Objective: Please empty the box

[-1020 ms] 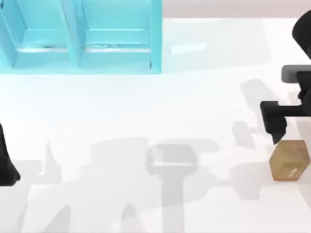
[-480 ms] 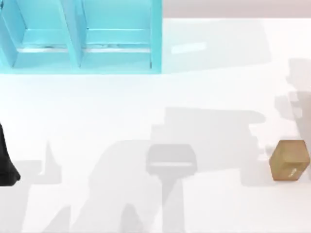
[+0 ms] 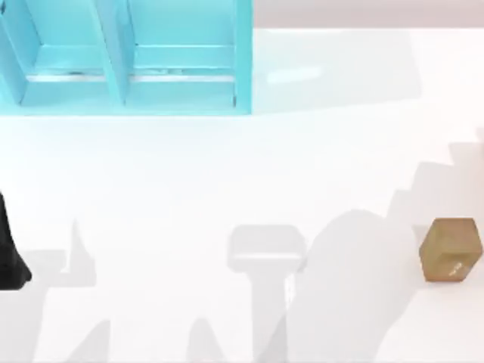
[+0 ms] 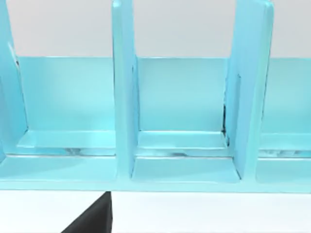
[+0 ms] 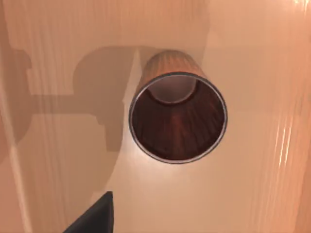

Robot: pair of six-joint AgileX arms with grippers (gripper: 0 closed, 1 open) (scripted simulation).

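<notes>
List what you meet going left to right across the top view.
Left arm parked at the left edge → blue shelf box at the far left part of the table → bare white table with shadows → small brown block near the right edge.

Glossy turquoise shelf (image 3: 128, 68), matt brown block (image 3: 451, 249) (cardboard-like).

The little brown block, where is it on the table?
In the top view the brown block sits near the white table's right edge, on the near side, far from the turquoise shelf at the back left.
</notes>
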